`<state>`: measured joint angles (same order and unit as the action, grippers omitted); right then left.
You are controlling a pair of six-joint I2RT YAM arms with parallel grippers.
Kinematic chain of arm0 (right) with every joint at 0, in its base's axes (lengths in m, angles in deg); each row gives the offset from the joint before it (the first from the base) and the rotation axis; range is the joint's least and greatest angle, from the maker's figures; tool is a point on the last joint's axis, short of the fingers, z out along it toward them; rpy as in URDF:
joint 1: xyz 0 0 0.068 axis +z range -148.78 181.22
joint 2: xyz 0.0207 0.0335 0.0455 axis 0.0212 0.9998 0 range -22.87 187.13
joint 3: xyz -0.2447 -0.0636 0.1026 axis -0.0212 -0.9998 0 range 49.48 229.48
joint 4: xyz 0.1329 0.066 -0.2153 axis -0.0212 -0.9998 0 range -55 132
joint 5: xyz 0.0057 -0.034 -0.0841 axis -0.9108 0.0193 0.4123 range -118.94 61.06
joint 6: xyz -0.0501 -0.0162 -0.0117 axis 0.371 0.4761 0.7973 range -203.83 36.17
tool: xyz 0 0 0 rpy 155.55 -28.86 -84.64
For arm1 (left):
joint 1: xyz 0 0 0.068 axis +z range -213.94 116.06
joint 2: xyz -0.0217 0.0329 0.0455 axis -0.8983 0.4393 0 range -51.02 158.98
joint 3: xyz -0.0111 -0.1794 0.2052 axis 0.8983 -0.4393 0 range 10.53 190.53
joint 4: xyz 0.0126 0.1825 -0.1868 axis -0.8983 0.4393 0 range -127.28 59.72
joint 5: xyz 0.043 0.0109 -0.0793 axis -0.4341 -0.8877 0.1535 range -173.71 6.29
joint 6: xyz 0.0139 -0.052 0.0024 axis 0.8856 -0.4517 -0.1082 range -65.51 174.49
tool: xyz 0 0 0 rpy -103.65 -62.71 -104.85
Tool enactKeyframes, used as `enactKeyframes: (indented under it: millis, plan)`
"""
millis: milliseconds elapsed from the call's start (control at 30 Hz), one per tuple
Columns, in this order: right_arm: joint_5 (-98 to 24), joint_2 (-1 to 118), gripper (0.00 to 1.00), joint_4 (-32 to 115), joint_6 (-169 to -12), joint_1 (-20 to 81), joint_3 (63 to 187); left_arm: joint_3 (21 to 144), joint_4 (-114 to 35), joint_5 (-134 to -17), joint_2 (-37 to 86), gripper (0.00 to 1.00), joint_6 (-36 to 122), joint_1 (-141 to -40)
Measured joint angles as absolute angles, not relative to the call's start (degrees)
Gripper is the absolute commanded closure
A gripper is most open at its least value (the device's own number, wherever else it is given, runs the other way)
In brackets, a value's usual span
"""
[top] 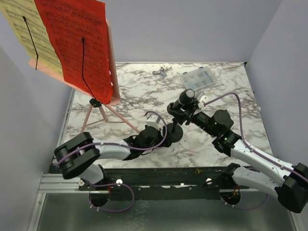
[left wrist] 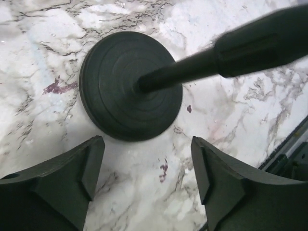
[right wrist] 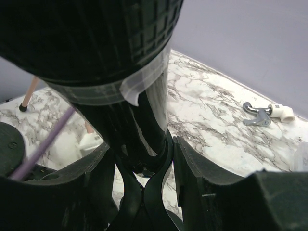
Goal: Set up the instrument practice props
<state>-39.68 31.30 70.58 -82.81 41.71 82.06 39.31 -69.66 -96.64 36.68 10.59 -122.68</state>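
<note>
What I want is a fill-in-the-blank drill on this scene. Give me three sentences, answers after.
1. On the pink music stand, the page beside the red page is ____.
2. The right gripper is clamped on the black ____.
3. The left gripper faces the round base with its jaws ____.

Missing words: yellow; microphone; open.

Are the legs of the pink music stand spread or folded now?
Spread. The thin pink legs fan out from a black hub onto the marble table, and the music stand stands upright.
</note>
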Motion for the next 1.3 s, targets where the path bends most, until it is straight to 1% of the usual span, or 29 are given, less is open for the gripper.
enactKeyframes:
  millis: [133, 267, 300, 333, 367, 433, 467, 633, 767, 800, 933, 1133, 1300]
  plan:
    - [-38.65, 34.15, 0.63, 71.84, -82.74, 41.77, 83.44, 38.28, -60.98, -95.68, 26.54, 0.12, 11.07, -122.55]
    - [-38.55, 37.40, 0.55, 72.85, -82.44, 41.77, 85.34, 35.20, -54.86, -94.35, 14.06, 0.09, 9.39, -122.55]
    - [-38.50, 38.15, 0.52, 72.87, -82.26, 41.77, 85.82, 34.19, -53.07, -93.93, 10.08, 0.09, 8.67, -122.53]
    - [-38.46, 38.67, 0.47, 72.89, -82.20, 41.77, 86.19, 33.43, -51.10, -93.38, 6.78, 0.09, 7.90, -122.53]
    - [-38.35, 39.13, 0.38, 72.83, -82.20, 41.77, 86.50, 32.93, -49.13, -92.97, 4.03, 0.09, 7.29, -122.55]
    - [-37.78, 39.81, 0.29, 72.63, -82.07, 41.77, 87.22, 32.47, -44.94, -92.25, -1.00, 0.09, 6.35, -122.55]
    - [-37.47, 40.07, 0.26, 72.37, -81.96, 41.77, 87.74, 32.49, -41.66, -92.07, -5.39, 0.08, 5.65, -122.55]
    - [-35.07, 40.70, 0.13, 69.72, -82.33, 41.77, 92.73, 34.89, -29.72, -92.84, -19.86, 0.08, 4.12, -122.55]
    - [-33.32, 39.59, 0.03, 64.22, -83.66, 41.79, 94.98, 39.42, -23.41, -94.10, -26.18, 0.07, 4.14, -122.55]
    - [-32.93, 39.04, 0.01, 61.99, -84.30, 41.82, 95.39, 40.20, -22.34, -94.35, -26.94, 0.07, 4.17, -122.55]
    - [-31.51, 35.46, 0.01, 51.82, -86.98, 42.01, 97.01, 42.17, -17.64, -95.00, -30.29, 0.06, 4.38, -122.55]
    - [-29.93, 25.45, 0.00, 36.24, -91.16, 42.03, 99.46, 43.26, -11.76, -96.27, -37.13, 0.04, 5.87, -122.55]
    - [-26.92, 17.69, 0.00, 27.54, -94.77, 42.03, 103.79, 45.58, -9.20, -97.25, -44.69, 0.04, 8.38, -122.55]
